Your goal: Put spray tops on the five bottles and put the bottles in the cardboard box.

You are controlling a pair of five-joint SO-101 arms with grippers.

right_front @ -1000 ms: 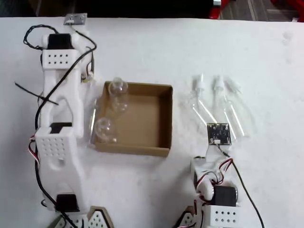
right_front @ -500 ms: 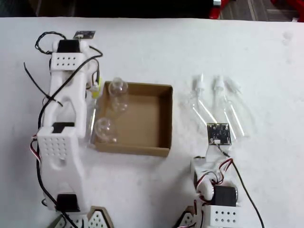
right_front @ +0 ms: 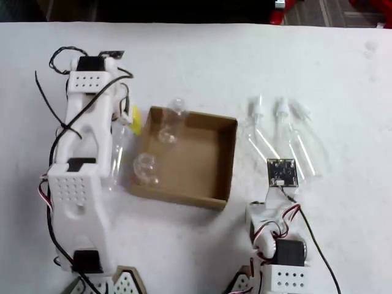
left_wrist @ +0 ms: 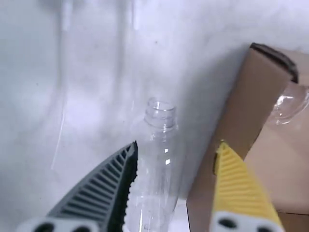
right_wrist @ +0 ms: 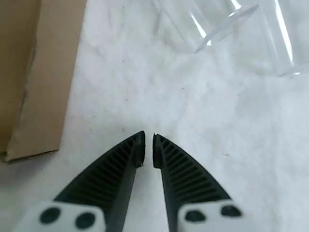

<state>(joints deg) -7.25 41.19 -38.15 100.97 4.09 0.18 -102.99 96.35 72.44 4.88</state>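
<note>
Two spread fingers [left_wrist: 108, 186] — left end effector [left_wrist: 176, 147] — straddle a bottle [left_wrist: 155, 162].

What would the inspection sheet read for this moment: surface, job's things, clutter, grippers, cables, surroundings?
Surface: white table.
Job's things: cardboard box sits skewed; an uncapped bottle lies outside the wall nearest the left arm; three bottles with spray tops lie on the box's other side.
Clutter: two clear round-bulbed items in the box.
Grippers: left gripper open, straddling the uncapped bottle; right gripper shut, empty, over the table.
Cables: black cables loop over the left arm; coloured wires at the right arm.
Surroundings: dark floor beyond the far edge.
</note>
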